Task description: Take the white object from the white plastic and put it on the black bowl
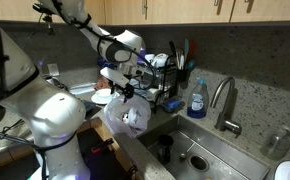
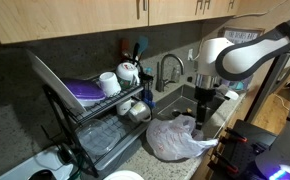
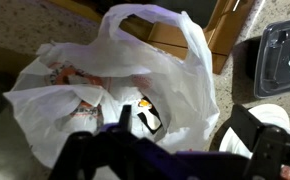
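Note:
A crumpled white plastic bag [image 3: 175,70] lies open on the counter beside the sink and shows in both exterior views [image 1: 125,118] [image 2: 175,138]. Inside its mouth lies a small white object [image 3: 149,117] with orange and black marks, among other wrapped items. My gripper [image 3: 185,130] hangs just above the bag's opening, fingers spread and empty, the white object close to one fingertip. It also shows in both exterior views [image 1: 125,92] [image 2: 203,98]. A black bowl [image 3: 280,55] with a white label sits on the counter beside the bag.
A white plate [image 3: 270,122] lies by the bag, near the black bowl. A dish rack [image 2: 105,105] with cups, a bowl and a purple plate stands nearby. The sink [image 1: 200,150], faucet [image 1: 223,100] and blue soap bottle [image 1: 196,98] are beside the bag.

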Tool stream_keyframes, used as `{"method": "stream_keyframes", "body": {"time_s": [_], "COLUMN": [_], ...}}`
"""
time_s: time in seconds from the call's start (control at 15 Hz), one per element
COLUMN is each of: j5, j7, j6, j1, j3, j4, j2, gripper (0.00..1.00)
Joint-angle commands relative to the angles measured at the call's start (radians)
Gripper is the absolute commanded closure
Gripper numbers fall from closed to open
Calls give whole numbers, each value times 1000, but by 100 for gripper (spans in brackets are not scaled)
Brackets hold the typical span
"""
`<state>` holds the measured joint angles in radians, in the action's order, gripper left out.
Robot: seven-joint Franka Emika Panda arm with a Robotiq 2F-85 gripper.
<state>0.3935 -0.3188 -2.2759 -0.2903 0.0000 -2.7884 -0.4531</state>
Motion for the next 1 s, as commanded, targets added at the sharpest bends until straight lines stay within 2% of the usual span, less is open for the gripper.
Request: {"method": "stream_keyframes", "body": {"time_s": [0.0, 0.2, 0.27, 0.33, 0.67, 0.73, 0.8, 0.93], "j5": [140, 229, 248, 262, 337, 354, 368, 404], "j7": [-81, -143, -161, -177, -269, -287, -308, -359], "j6": [-50, -78, -84, -92, -91, -85, -81, -66], "j1": [-43, -28, -16, -5, 45, 53, 61, 72], "j3": [-18, -13, -10, -9, -28, -33, -39, -48], "j4": [1, 1, 1, 1, 6, 8, 9, 11], "j2": [106, 169, 175, 179, 169, 166, 170, 183], "gripper": [0, 0, 16, 28, 67, 69, 76, 76]}}
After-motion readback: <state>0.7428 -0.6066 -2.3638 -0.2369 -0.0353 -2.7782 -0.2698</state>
